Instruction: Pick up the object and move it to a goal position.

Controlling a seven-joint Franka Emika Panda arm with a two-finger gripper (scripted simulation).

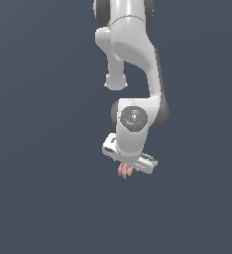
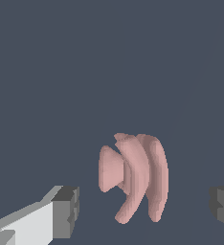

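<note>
The gripper stands with its jaws wide apart, touching nothing. The object sits between them, slightly nearer the left pad in the wrist view. It looks small, light and rigid; its curved ridges suggest clamping across the thick middle.

Exterior wide, wrist close – both see object

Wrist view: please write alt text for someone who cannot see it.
A small pinkish-red lumpy object with curved finger-like ridges sits between the two grey fingertips of the open gripper, with a gap on each side and neither pad touching it. The background is plain dark blue-grey.
</note>
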